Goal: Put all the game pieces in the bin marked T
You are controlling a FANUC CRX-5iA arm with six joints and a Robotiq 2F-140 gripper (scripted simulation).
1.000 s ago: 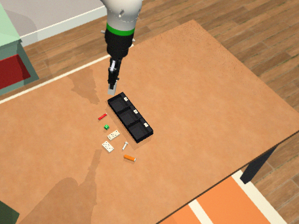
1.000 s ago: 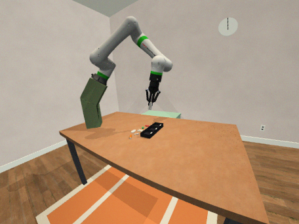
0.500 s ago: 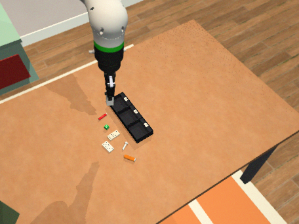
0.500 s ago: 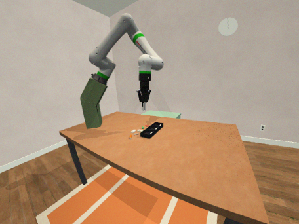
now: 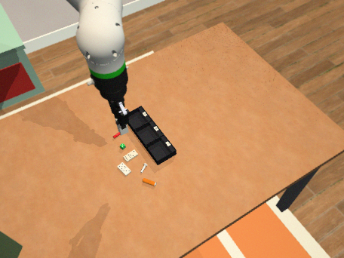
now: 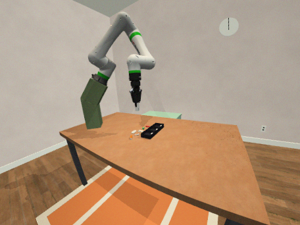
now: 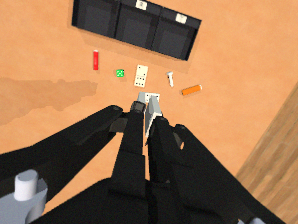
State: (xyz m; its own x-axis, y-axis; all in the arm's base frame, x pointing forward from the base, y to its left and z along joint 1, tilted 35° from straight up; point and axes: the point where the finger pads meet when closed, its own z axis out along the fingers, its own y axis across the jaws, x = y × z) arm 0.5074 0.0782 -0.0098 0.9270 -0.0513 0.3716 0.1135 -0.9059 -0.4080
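Hanging above the table, the end effector [image 7: 148, 111] (fingers slightly apart, empty) hides one domino [image 7: 150, 95].

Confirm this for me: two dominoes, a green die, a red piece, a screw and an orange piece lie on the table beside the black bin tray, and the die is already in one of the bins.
Not quite. The green die is not in a bin; the top view shows it on the table beside the black bin tray, between the red piece and the dominoes. The rest stands: screw and orange piece also lie there.
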